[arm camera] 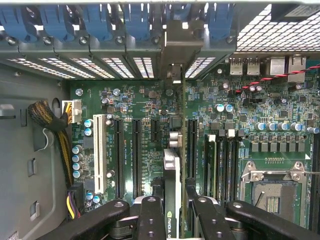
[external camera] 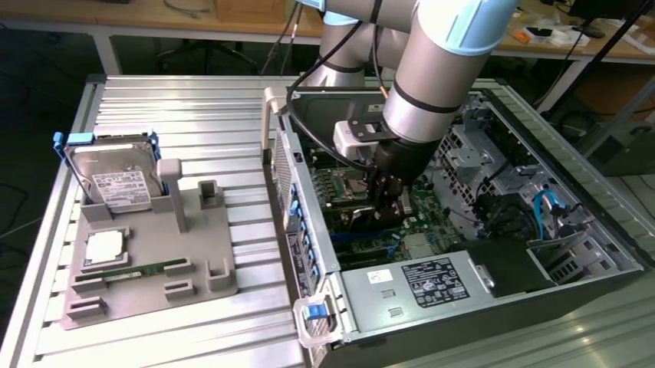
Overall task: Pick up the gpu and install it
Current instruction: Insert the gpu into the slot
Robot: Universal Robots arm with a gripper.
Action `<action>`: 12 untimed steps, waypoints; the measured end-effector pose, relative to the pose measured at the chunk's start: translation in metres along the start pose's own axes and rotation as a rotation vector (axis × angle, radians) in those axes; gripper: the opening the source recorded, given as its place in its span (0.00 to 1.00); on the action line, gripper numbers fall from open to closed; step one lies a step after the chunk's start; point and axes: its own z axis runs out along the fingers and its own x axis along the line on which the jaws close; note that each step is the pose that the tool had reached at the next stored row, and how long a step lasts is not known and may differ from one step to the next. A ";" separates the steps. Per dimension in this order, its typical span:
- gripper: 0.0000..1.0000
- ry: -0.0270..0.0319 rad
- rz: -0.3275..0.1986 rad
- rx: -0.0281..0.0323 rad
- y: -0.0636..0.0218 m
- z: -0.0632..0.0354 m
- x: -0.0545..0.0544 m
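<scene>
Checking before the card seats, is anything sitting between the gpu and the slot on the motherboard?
Nothing visible blocks it. The gpu, held edge-on in the gripper, stands over the motherboard, its bracket against the rear slot openings. The slots beside it look bare.

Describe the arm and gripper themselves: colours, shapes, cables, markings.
The arm is made of thick silver-grey tubes with light blue caps at the joints and black rings at the seams. Black cables loop beside it down to a pale grey block at the wrist. The gripper is black, and its black fingers are jointed links with round silver pins.
</scene>
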 end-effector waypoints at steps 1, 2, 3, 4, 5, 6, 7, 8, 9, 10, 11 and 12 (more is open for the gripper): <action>0.27 0.0000 0.000 0.0000 0.0000 0.0000 0.000; 0.27 0.0000 0.000 0.0000 0.0000 0.0000 0.000; 0.27 0.0000 0.000 0.0000 0.0000 0.0000 0.000; 0.27 0.0000 0.000 0.0000 0.0000 0.0000 0.000; 0.27 0.0000 0.000 0.0000 0.0000 0.0000 0.000; 0.27 0.0000 0.000 0.0000 0.0000 0.0000 0.000; 0.27 0.0000 0.000 0.0000 0.0001 0.0000 0.000; 0.27 0.0000 0.000 0.0000 0.0000 0.0000 0.001; 0.27 -0.0001 0.000 0.0001 -0.0001 0.0001 0.001; 0.27 -0.0001 0.003 0.0000 0.0000 0.0000 0.002; 0.27 -0.0001 0.005 -0.0001 0.0000 0.0000 0.003; 0.27 -0.0001 0.006 0.0000 0.0000 0.0001 0.003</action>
